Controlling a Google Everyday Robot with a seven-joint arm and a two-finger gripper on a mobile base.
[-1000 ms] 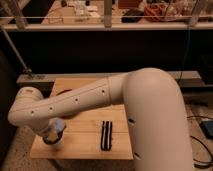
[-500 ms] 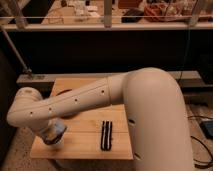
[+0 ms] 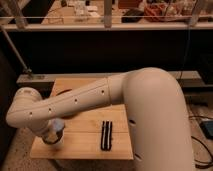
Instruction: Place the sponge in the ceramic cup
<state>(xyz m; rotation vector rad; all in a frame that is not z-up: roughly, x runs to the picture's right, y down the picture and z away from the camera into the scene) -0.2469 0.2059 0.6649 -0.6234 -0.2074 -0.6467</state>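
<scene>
My white arm reaches leftward across the wooden table [image 3: 85, 145] and bends down at its front left corner. The gripper [image 3: 53, 137] hangs there below the wrist, mostly hidden by the arm. A pale, rounded thing, probably the ceramic cup [image 3: 58, 126], sits right at the gripper, touching or almost touching it. I cannot make out the sponge; it may be hidden at the gripper or behind the arm.
A flat black object with pale stripes [image 3: 106, 135] lies on the table's front middle. A dark round shape [image 3: 63, 93] shows behind the arm at the back left. A railing [image 3: 107, 25] and a dark shelf run behind the table. Floor and a cable lie to the right.
The arm's bend at the left has sunk very slightly toward the table. The gripper stays at the front left corner and the striped object has not moved.
</scene>
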